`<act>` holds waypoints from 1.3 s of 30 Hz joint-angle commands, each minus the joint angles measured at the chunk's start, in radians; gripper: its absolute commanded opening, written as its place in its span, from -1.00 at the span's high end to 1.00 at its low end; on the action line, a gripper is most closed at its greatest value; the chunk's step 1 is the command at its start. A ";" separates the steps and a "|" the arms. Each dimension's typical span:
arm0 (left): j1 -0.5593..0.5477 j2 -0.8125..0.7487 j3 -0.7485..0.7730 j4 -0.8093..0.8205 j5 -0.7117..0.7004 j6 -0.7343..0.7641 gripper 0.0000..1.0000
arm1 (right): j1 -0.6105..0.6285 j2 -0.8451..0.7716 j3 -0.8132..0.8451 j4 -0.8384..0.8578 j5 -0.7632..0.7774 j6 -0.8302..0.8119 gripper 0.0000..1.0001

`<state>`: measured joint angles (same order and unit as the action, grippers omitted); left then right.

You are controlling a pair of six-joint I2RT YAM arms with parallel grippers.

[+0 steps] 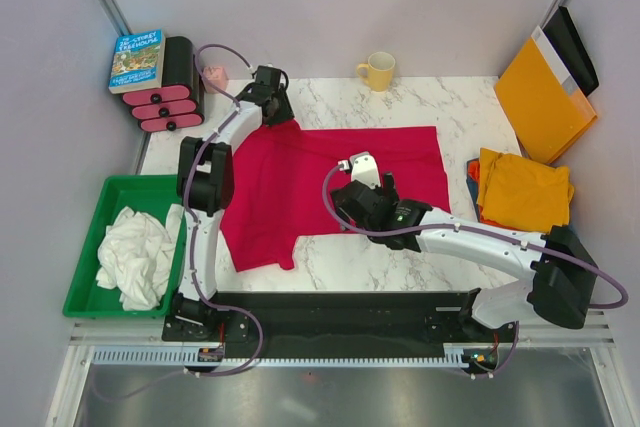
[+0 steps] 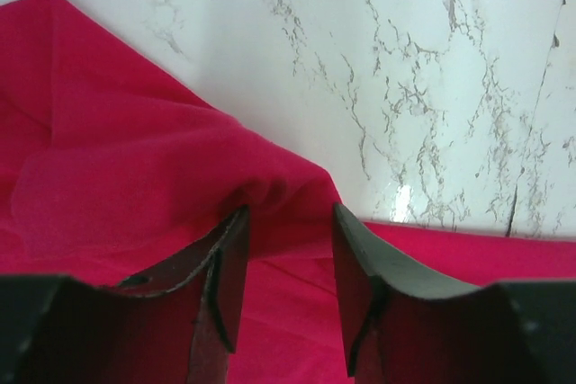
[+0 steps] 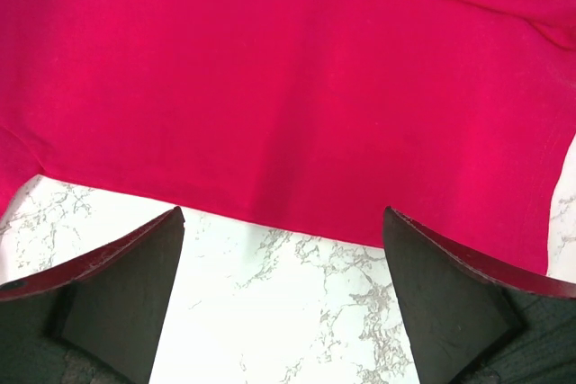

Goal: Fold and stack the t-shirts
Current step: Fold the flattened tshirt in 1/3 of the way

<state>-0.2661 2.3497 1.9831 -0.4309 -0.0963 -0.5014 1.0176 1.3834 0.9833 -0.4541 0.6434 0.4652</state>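
A crimson red t-shirt (image 1: 330, 172) lies spread flat on the marble table (image 1: 440, 107). My left gripper (image 1: 278, 109) is at its far left corner. In the left wrist view the gripper (image 2: 288, 215) is open, with a raised fold of the red shirt (image 2: 135, 159) bunched at its fingertips. My right gripper (image 1: 362, 197) hangs over the shirt's near edge. It (image 3: 283, 222) is wide open and empty above bare marble beside the hem (image 3: 270, 87). A folded mustard-yellow shirt (image 1: 522, 190) tops a stack at the right, with orange-red and blue edges (image 1: 474, 179) under it. A white shirt (image 1: 135, 255) lies crumpled in a bin.
The green bin (image 1: 90, 247) stands at the left edge. A yellow mug (image 1: 378, 71) is at the back. An orange-yellow envelope (image 1: 540, 97) leans at the back right. A book (image 1: 137, 59) and a black and pink object (image 1: 172, 87) stand at the back left.
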 commanded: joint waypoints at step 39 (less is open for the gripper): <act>0.019 -0.075 -0.132 0.080 -0.091 -0.025 0.03 | 0.006 -0.012 -0.008 0.020 -0.017 0.030 -0.96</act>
<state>-0.2531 2.2311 1.7638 -0.3405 -0.1810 -0.5415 1.0187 1.4052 0.9840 -0.4408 0.6209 0.4831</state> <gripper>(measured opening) 0.492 0.982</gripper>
